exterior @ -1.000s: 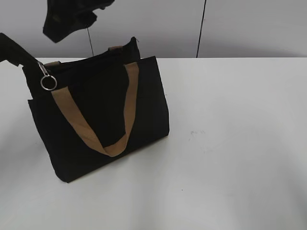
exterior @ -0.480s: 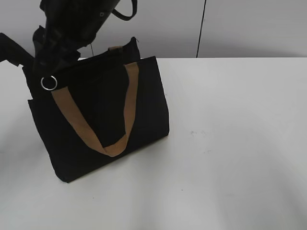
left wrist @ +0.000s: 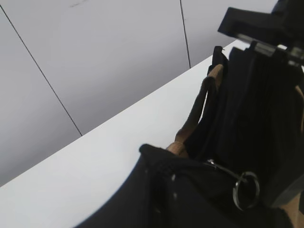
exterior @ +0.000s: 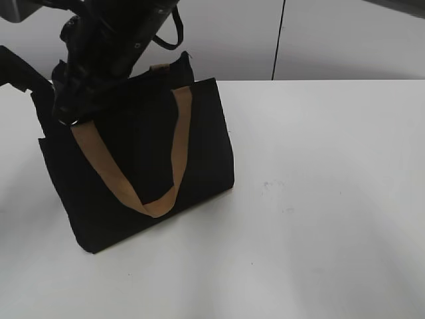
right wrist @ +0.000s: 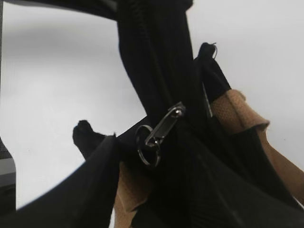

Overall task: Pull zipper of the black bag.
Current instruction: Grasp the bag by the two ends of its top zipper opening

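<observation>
- The table (exterior: 332, 199) carried the black bag (exterior: 133, 173), upright at its left side with the top edge raised; whether anything was inside could not be seen.
- The right tool (exterior: 73, 109) hung at the bag's upper left corner; open or closed, I cannot tell. The left tool (exterior: 14, 70) seemed to pinch that corner's fabric, though its grip is unclear.
- The zipper (right wrist: 159, 129), with its ring (right wrist: 148, 151), sat at that corner; closing squarely on the tab, then drawing along the zip line, looked wisest.

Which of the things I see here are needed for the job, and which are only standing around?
Needed:
- black bag
- zipper, silver pull with a ring
- right arm's gripper, down at the bag's top corner

Only around:
- tan strap handles
- white table
- grey wall
</observation>
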Tool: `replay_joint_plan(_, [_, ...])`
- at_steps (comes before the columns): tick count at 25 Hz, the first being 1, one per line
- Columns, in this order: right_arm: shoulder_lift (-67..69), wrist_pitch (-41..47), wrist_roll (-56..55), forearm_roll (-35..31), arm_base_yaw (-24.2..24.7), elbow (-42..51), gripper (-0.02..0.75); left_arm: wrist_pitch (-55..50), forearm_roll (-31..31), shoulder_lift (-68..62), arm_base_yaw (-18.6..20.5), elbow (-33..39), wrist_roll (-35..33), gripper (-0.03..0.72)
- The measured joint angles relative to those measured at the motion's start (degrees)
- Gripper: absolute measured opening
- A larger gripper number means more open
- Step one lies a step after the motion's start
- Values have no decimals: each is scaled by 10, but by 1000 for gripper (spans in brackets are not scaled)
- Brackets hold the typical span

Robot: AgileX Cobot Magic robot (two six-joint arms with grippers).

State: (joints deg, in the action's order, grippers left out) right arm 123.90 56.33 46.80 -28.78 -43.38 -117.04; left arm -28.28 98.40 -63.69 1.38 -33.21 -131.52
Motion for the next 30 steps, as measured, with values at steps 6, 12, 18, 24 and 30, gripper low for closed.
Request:
replay_joint_plan(6, [5, -2, 1, 0, 0, 0, 281, 0, 0, 0, 0, 0, 0, 9])
replay_joint_plan(12, [5, -4, 1, 2, 0, 0, 170, 0, 0, 0, 0, 0, 0, 9])
replay_joint_plan(18, [5, -3, 1, 4, 0, -2, 14, 0, 0, 0, 0, 0, 0, 9])
replay_joint_plan(24, [5, 14, 1, 3, 0, -2, -1, 0, -1, 0, 0, 0, 0, 9])
replay_joint_plan(30, [5, 19, 1, 2, 0, -3, -1, 21, -2, 0, 0, 0, 0, 9])
